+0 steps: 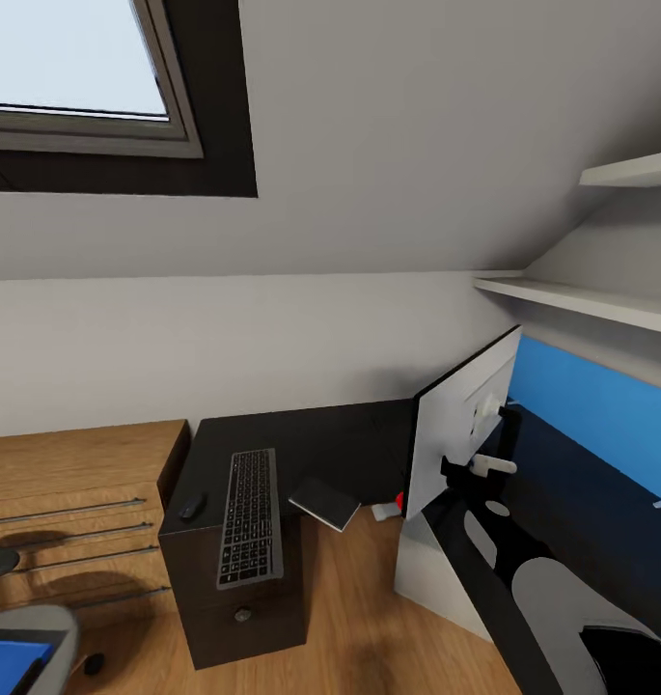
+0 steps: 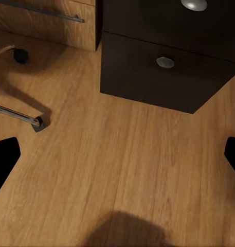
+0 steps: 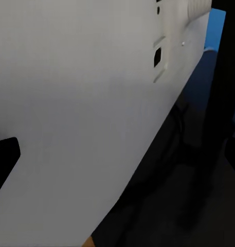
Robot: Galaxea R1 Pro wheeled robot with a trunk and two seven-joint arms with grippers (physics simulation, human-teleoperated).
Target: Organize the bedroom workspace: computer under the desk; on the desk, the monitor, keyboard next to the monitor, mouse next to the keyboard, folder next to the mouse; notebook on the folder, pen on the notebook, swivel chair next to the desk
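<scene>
In the head view, the glossy black L-shaped counter point(image 1: 354, 446) is carrying a slim silver-grey keyboard with black keys point(image 1: 250, 516), which is lying above the black drawer unit point(image 1: 248, 618). A small dark oval mouse point(image 1: 192, 506) is sitting just beside the keyboard, toward the light wooden drawer chest point(image 1: 74, 502). On the keyboard's other side, a thin grey square notebook point(image 1: 324, 502) is overhanging the counter's edge. Beyond the notebook, the wide monitor point(image 1: 460, 434) is standing on the counter, showing a smooth white back and a red dot at its lower corner. A grey-seated swivel chair point(image 1: 36, 623) is standing on the floor well apart from the keyboard, with the flat bright-blue folder point(image 1: 12, 666) lying on its seat.

In the left wrist view, the left gripper point(image 2: 117, 159) is hanging open over the wood-grain floor point(image 2: 127, 170), its black fingertips point(image 2: 5, 159) spread wide. The drawer unit's matte front with round silver knobs and a chrome chair leg ending in a castor point(image 2: 37, 123) are lying ahead.

In the right wrist view, the right gripper point(image 3: 117, 159) is facing the monitor's plain white back, close up. One black fingertip point(image 3: 5, 159) is showing; I cannot tell whether its jaws are parted.
</scene>
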